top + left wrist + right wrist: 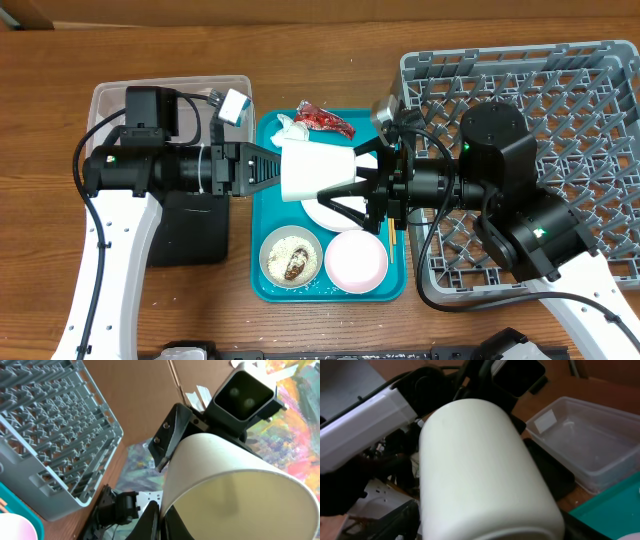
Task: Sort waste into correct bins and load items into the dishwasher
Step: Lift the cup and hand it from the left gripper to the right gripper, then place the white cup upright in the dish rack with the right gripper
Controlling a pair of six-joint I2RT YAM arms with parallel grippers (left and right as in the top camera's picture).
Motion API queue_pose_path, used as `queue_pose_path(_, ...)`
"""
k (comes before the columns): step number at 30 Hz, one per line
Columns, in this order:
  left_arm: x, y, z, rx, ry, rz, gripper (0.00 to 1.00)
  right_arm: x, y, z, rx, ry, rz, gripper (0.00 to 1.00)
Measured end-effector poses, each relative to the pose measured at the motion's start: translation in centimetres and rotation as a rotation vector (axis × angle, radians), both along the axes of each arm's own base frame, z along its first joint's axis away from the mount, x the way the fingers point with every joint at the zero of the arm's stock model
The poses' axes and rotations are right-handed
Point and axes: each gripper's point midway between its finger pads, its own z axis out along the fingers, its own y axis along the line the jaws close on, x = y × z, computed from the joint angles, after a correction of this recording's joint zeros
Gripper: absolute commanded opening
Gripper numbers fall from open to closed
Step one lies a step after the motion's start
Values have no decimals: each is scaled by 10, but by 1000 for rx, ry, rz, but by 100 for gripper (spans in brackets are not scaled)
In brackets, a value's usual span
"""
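An off-white cup (pixel 315 170) is held on its side above the teal tray, between both grippers. My left gripper (pixel 272 166) is shut on its rim; the left wrist view shows the fingers (pixel 162 520) pinching the cup's (pixel 235 485) edge. My right gripper (pixel 345 180) straddles its closed end, with fingers against both sides of the cup (pixel 480 470). On the tray lie a red wrapper (pixel 325 120), a white tissue (pixel 290 128), a bowl of food bits (pixel 291 258), a pink bowl (pixel 356 260), a partly hidden plate (pixel 325 213) and chopsticks (pixel 392 236).
The teal tray (pixel 262 290) sits mid-table. The clear tub (pixel 110 100) and black tray (pixel 190 235) are to the left, under my left arm. The grey dish rack (pixel 590 90) is to the right, under my right arm.
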Motion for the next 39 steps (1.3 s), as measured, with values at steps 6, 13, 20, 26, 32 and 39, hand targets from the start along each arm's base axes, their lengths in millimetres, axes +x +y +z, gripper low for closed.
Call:
queue_pose_path(6,-4,-7,-2,11,0,-24,4,-2,0,3,8,-13,7,86)
queue_pose_path(13,-5,-7,-1,8,0,-25,18,-1,-1,3,4,-14,-4,66)
queue_pose_path(20,-1,-7,-8,46,-7,-6,100,1,-6,-5,-31,13,-49,66)
queue_pose_path(26,13,0,-32,188,-5,78,100,5,-40,-16,-144,22,-277,67)
queue_pose_path(32,29,17,-51,305,22,177,81,3,-117,-50,-353,132,-687,67)
queue_pose_path(39,38,31,-42,452,2,267,82,10,-178,-115,-672,336,-1011,67)
